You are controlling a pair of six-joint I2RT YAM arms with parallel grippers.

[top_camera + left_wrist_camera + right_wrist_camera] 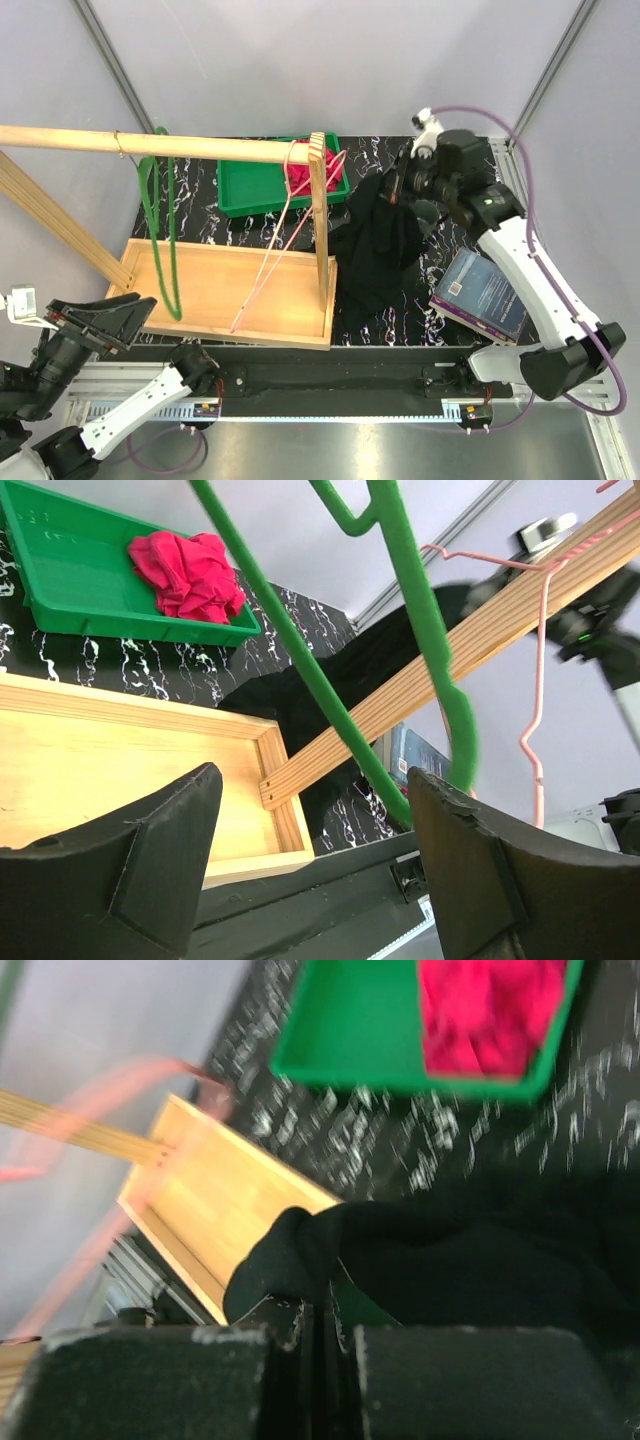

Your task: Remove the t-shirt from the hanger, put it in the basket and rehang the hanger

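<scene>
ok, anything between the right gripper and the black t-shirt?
Nothing visible. The right gripper is shut directly on the black fabric t-shirt, with a fold of cloth bunched at its fingers. The thin pink hanger hangs from the wooden rail to the shirt's left, seemingly clear of it.

A robotics lab test cell: plain pale panel walls (300, 60) framed by metal struts (112, 62) close in a black marbled tabletop (250, 228), white-and-black robot arms (525, 255) are bolted to a rail (330, 382) along its near edge, purple cables (470, 109) trail from them, and a wooden rack (200, 148) stands as a staged prop
</scene>
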